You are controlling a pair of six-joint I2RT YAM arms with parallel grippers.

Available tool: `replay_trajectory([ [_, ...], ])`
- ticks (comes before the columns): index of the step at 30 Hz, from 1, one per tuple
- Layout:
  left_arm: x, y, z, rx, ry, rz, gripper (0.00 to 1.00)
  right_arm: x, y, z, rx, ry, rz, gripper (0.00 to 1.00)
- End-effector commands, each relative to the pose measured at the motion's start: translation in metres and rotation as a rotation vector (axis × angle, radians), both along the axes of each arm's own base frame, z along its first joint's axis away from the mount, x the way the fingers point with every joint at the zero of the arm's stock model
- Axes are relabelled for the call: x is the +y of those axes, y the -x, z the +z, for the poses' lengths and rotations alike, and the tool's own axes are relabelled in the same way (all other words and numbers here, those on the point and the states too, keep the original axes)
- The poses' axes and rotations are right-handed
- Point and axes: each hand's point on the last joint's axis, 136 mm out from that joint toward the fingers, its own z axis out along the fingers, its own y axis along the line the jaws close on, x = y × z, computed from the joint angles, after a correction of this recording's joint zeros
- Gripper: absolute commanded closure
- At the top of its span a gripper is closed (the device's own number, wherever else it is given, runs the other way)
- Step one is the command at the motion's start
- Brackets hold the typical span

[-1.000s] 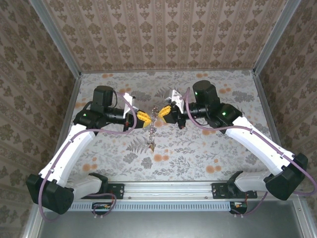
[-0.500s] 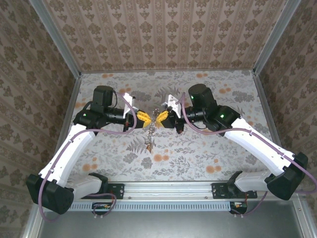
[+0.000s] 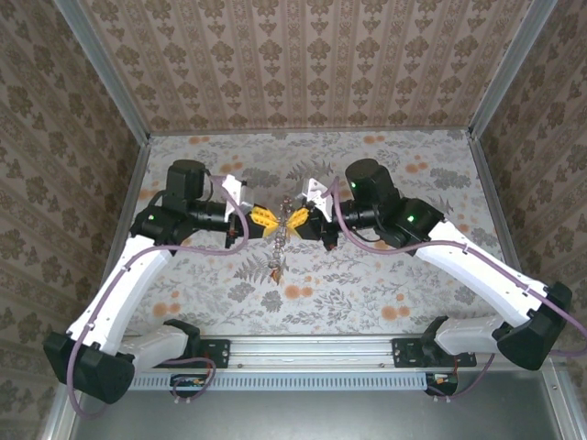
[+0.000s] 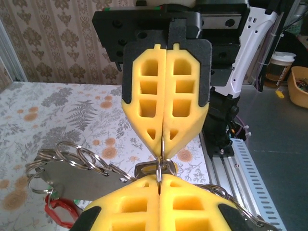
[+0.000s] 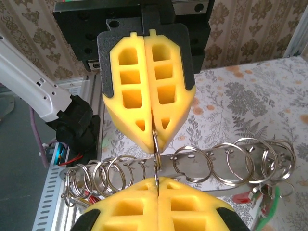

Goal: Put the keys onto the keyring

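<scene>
On the left, the left gripper (image 3: 264, 218) is shut tight. Its yellow fingers (image 4: 142, 188) pinch a thin wire loop. That loop is the keyring (image 4: 159, 164). It is up in the air over the middle of the table (image 3: 394, 275), held between the two arms. Under it hang small rings (image 5: 113, 174) and the keys (image 3: 276, 269), with a red tag (image 4: 53, 204) and a green tag (image 5: 268, 209). On the right, the right gripper (image 3: 299, 217) is shut too. It pinches the same loop from the other side, tip to tip with the left one.

The keyring looks light, hard and smooth, so it may slip or turn. The bunch under it is floppy and will likely swing. The best place to hold is probably right on the wire, close to the fingertips, as it is now.
</scene>
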Motion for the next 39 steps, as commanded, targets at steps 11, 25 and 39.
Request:
replay_trajectory([
  [11,0.013,0.043,0.024,-0.346,-0.010,0.013,1.00,-0.031,0.014,0.047,-0.110,-0.122,-0.149,1.00],
  [25,0.013,0.049,0.031,-0.320,0.035,-0.031,1.00,-0.003,0.037,0.044,-0.277,-0.056,-0.144,1.00],
  [39,0.015,0.045,0.034,-0.300,0.057,-0.032,1.00,0.014,0.038,0.040,-0.267,-0.049,-0.092,1.00],
])
